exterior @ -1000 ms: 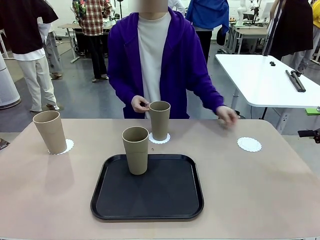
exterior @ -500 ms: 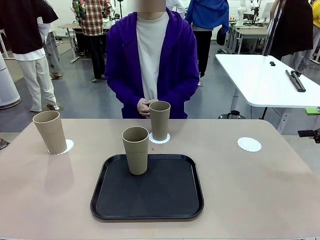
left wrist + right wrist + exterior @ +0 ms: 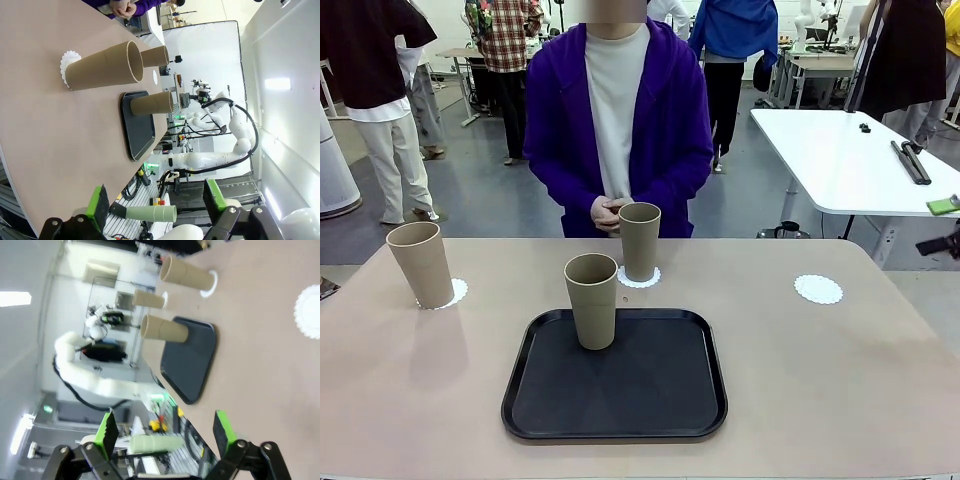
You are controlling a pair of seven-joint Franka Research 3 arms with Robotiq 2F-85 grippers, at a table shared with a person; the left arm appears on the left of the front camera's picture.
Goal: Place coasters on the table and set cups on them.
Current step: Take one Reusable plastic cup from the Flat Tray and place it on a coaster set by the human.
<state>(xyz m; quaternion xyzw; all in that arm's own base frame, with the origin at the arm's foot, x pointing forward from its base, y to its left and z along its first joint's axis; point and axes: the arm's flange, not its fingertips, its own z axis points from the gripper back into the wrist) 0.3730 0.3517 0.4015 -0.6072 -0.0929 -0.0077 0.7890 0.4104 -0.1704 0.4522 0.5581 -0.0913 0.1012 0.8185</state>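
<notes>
Cups (image 3: 420, 263) stand upright on the beige surface (image 3: 820, 380), all three well apart from both end effectors, none of them gripped. Nearest the robot, the left end effector (image 3: 156, 205) has its green-padded fingers spread wide with nothing between them. In its wrist view the left cup (image 3: 102, 70) is the closest thing ahead, and the other two are farther off. The right end effector (image 3: 165, 435) is likewise spread wide and empty. The bare coaster (image 3: 310, 310) is the task thing nearest it, lying off to one side of its fingers with nothing on it.

Farther out, the black tray (image 3: 690, 400) lies in the middle of the near half of the surface, and the tray cup (image 3: 591, 300) stands in its far left part. Just behind the tray, the middle cup (image 3: 640, 240) sits on the middle coaster (image 3: 638, 277), whose lacy edge shows around the base. At about the same depth, the left cup sits on the left coaster (image 3: 455, 292), whose rim peeks out on the side toward the tray, and the bare coaster lies over at the right. Farthest off, a person in a purple jacket stands at the far edge, hands (image 3: 610, 212) clasped just behind the middle cup's rim
</notes>
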